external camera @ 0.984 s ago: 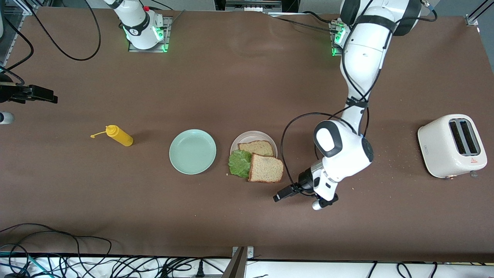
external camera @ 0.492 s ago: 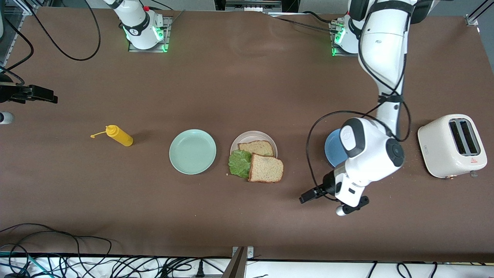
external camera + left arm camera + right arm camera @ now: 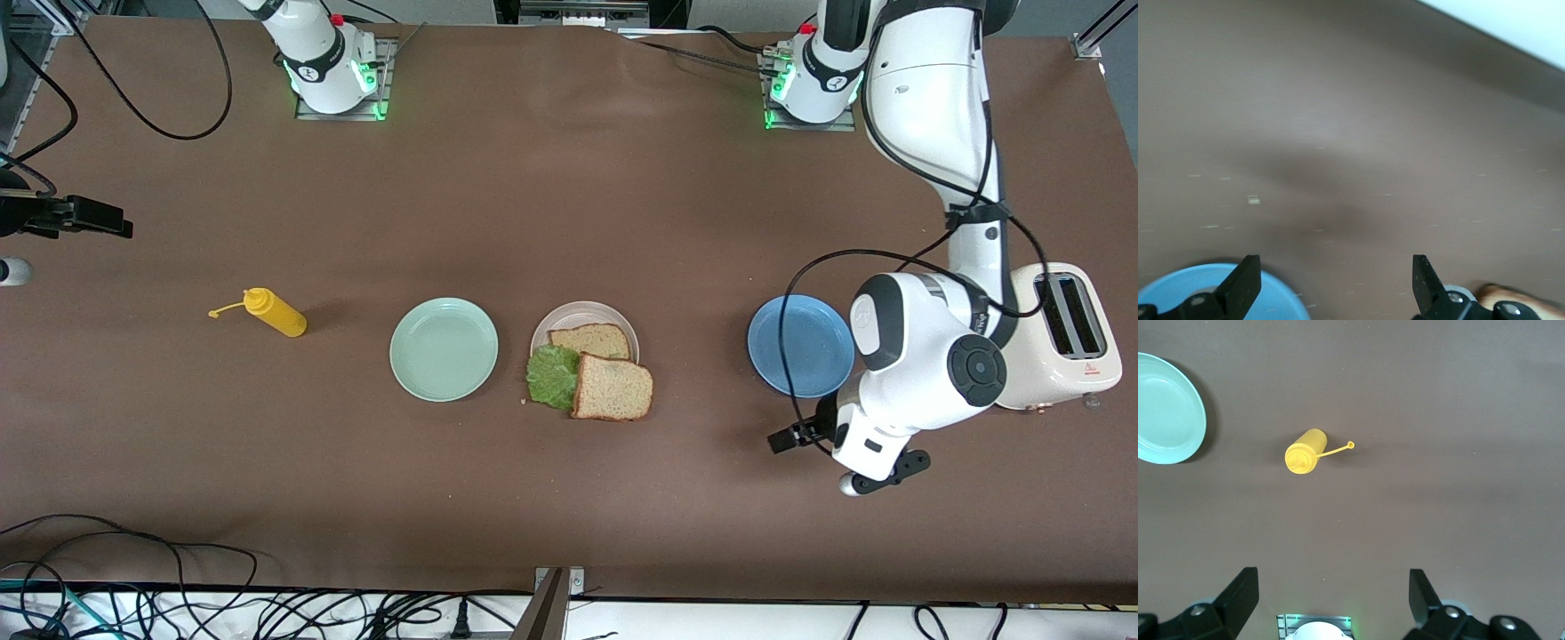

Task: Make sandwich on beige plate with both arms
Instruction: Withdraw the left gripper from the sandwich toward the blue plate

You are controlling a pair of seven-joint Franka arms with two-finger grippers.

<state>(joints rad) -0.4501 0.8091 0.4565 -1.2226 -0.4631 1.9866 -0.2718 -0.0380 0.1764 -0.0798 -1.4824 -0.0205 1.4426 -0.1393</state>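
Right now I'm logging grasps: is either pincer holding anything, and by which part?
Nothing is held. The left pincer is open over bare table beside the blue plate; the right pincer is open too, empty.

A robotics lab: two white arms (image 3: 925,267) bolted on green-lit bases (image 3: 338,84) to a brown-covered desk (image 3: 569,498), loose black cables (image 3: 133,578) along its edge, with kitchen props such as a toaster (image 3: 1062,342).
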